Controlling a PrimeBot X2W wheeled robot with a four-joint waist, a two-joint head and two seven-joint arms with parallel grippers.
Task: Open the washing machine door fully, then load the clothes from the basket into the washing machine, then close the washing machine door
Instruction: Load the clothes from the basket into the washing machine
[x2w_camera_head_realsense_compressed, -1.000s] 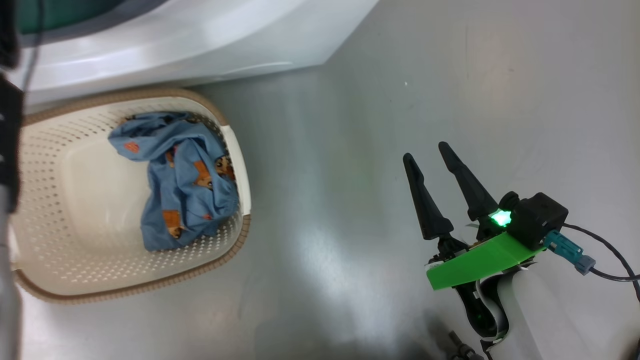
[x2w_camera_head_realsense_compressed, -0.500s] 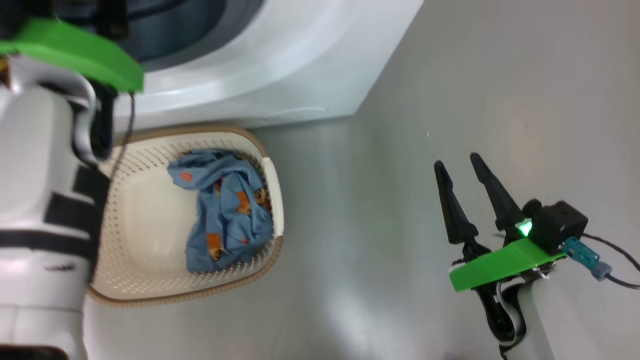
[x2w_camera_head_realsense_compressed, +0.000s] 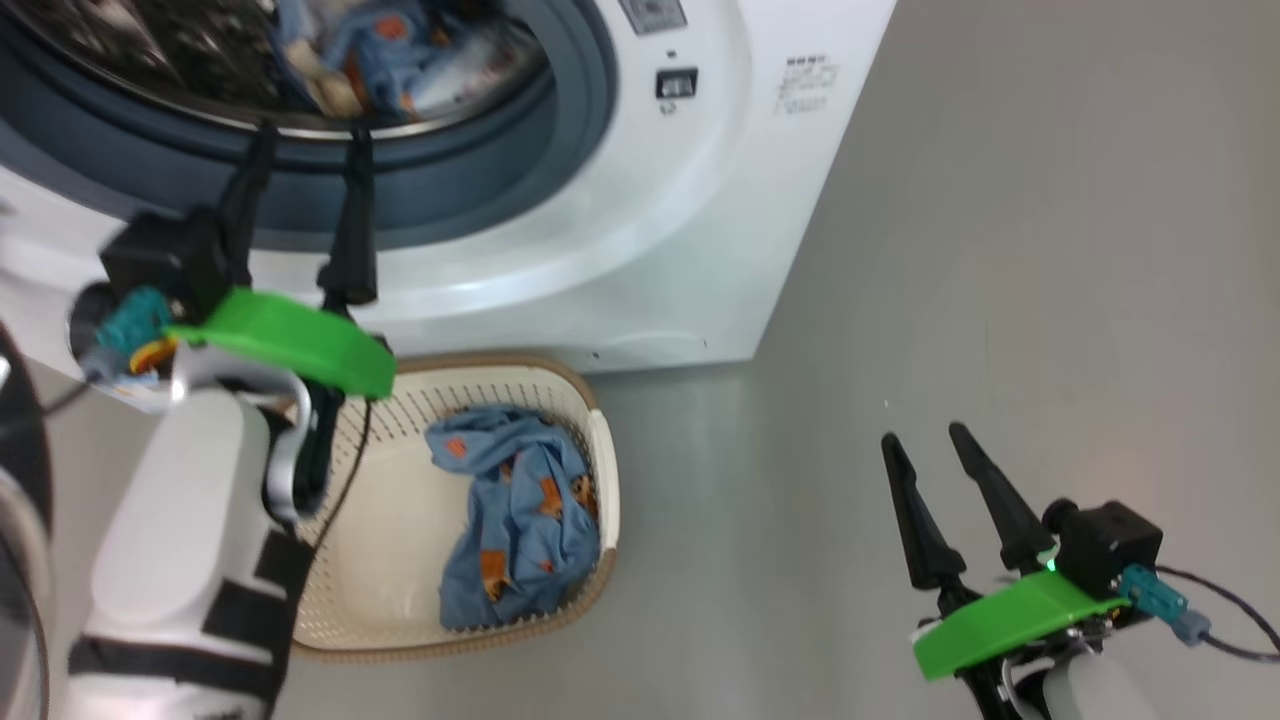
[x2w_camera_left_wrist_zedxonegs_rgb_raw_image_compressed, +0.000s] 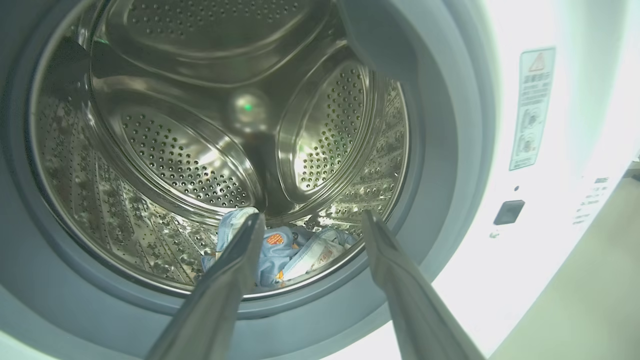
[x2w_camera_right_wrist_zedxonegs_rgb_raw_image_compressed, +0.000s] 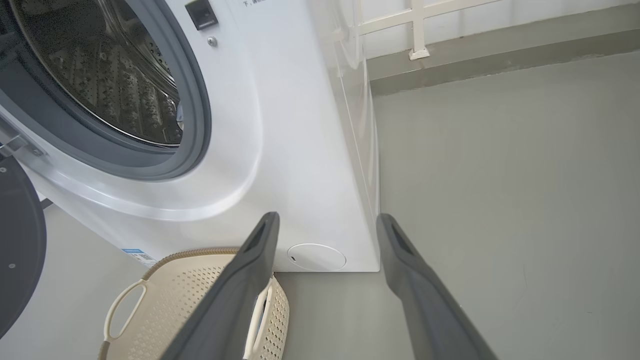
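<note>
Lifted since a second ago, the left gripper (x2w_camera_head_realsense_compressed: 312, 135) — spread, empty — points into the washing machine (x2w_camera_head_realsense_compressed: 700, 200); right gripper (x2w_camera_head_realsense_compressed: 921, 435) likewise spread over grey floor (x2w_camera_head_realsense_compressed: 1050, 250); basket (x2w_camera_head_realsense_compressed: 598, 470) lies lengthwise along the machine's front.

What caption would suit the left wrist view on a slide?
Open left end effector before the washing machine, bear-print clothes lying low in its steel drum.

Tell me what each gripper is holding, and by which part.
Nothing is held. The left gripper is open and empty at the washing machine; the right gripper is open and empty above the floor.
</note>
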